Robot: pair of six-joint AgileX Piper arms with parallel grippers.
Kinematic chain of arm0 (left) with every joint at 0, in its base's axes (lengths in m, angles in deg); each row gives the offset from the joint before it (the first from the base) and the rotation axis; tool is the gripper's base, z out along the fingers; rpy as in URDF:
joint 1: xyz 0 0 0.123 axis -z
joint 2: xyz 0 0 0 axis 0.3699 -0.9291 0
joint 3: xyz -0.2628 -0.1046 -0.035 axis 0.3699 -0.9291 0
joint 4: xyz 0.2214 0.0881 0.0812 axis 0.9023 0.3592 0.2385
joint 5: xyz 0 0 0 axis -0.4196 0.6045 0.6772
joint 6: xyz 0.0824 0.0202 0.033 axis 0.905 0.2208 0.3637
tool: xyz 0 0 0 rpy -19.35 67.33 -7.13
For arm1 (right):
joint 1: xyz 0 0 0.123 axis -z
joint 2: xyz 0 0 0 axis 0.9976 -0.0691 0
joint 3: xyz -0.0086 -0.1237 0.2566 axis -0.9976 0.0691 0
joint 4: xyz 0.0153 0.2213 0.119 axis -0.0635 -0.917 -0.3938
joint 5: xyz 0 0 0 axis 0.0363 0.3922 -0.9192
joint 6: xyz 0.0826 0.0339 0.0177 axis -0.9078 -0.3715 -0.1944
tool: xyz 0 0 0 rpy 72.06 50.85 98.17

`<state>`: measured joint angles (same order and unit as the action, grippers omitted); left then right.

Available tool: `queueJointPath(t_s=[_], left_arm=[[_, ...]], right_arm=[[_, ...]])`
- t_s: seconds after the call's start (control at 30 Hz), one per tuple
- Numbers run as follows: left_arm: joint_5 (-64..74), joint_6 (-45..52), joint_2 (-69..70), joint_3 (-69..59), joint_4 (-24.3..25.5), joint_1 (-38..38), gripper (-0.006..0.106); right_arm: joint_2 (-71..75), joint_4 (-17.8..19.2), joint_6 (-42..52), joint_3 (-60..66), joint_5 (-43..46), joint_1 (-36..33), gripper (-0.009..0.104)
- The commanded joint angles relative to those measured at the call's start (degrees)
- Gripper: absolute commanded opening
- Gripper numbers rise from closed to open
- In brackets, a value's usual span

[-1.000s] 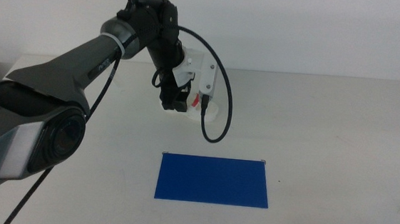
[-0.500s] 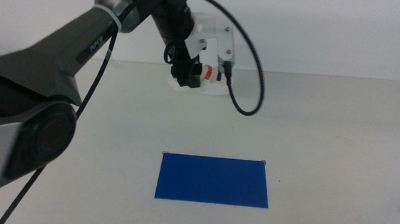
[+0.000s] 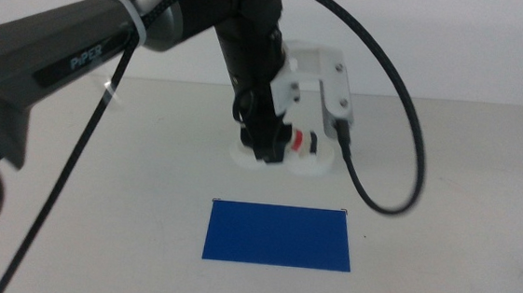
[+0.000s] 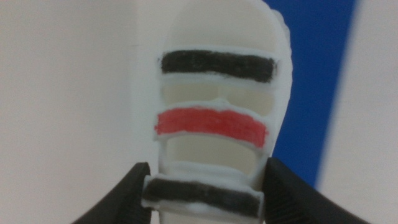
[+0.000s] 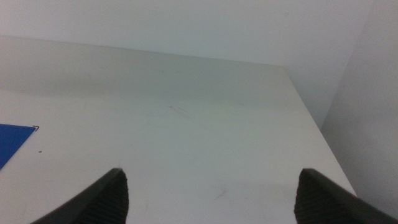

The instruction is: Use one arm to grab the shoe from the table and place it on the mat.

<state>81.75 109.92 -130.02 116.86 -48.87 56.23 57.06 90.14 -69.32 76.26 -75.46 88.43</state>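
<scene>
The white lettering on my left arm (image 3: 72, 52) reads "PiPER", running along the dark upper link in the middle view; I can read no other writing on the sandal, the mat or the table. My left hand (image 3: 267, 154) is clamped on the shoe (image 3: 291, 149), a small white chunky-soled sandal with two black straps and a red one between them. In my left wrist view the sandal (image 4: 217, 118) stands straight out from between my two dark jaws, which press on its sides at the nearest black strap, with the red strap and then the second black strap farther out toward its rounded end. In the middle view the sandal sits at the tip of my hand, just behind the far edge of the blue mat (image 3: 278, 234), and its sole is held clear of the off-white table (image 3: 464, 181). The mat lies flat on the table nearer the camera, and my wrist view shows its blue (image 4: 317, 87) beside and beyond the sandal's far end. A black cable (image 3: 403, 130) loops out from my wrist to the right of the sandal. My right hand (image 5: 211, 193) waits with its jaws spread wide over bare table, a corner of the mat (image 5: 12, 143) at the edge of its view.
</scene>
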Motion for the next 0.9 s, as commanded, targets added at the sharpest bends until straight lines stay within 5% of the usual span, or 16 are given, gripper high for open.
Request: queueJointPath(t_s=[0.0, 0.5, 0.87], left_arm=[[3.98, -2.39, 5.22, -1.98, -0.53, 1.88, -0.001], [1.9, -6.35, 5.64, -7.65, -2.71, 5.3, -0.001], [1.7, -45.49, 5.64, -7.65, -2.32, 5.3, -0.001]], right_arm=[[-0.21, 0.46, 0.59, 0.29, 4.19, 0.1, 0.078], [-0.21, 0.46, 0.59, 0.29, 4.19, 0.1, 0.078], [-0.21, 0.46, 0.59, 0.29, 4.19, 0.1, 0.078]])
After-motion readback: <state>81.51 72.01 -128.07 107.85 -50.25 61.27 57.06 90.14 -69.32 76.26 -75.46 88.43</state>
